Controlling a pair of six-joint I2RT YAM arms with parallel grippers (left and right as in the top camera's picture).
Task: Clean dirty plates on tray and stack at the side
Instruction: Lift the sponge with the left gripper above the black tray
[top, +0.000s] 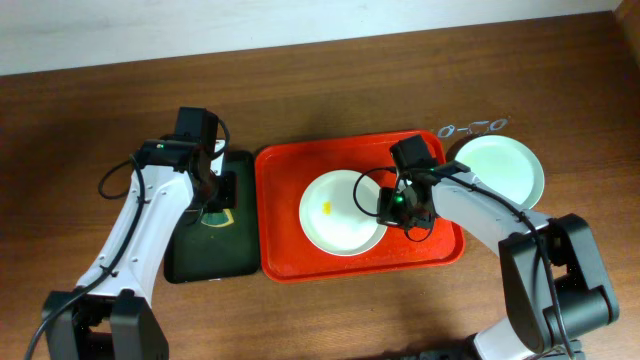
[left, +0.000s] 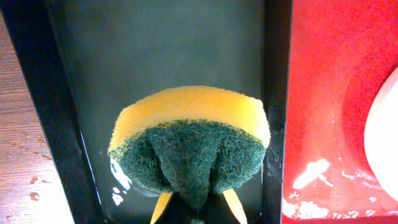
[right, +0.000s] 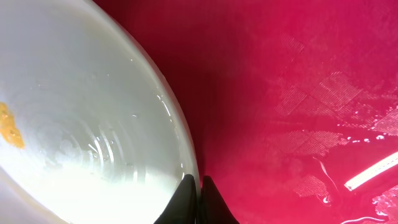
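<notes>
The large red rectangular plastic tray (top: 280, 200) with rounded corners and a raised rim lies in the middle of the brown wooden table (top: 330, 90). A white round shallow plate (top: 335, 225) sits inside the tray, just left of its middle, with a small yellow smear (top: 326, 208) near the plate's centre. The right end effector (right: 196, 202) is over the right part of the tray, at the plate's right edge. Its two dark fingers are drawn together and clamped on the plate's rim, which runs between their tips. The tray floor beside them glistens with wet patches.

Just off the tray's right side, on the table, rests a second pale round plate (top: 505, 175), apart from the tray's rim.

Just beside the tray's left side lies a smaller black tray (top: 195, 255). The left end effector (left: 193, 211) is above it, fingers clamped on a yellow-and-green sponge (left: 189, 124), pinching its green scouring face so that it folds. Whether the sponge touches the black tray cannot be told.
</notes>
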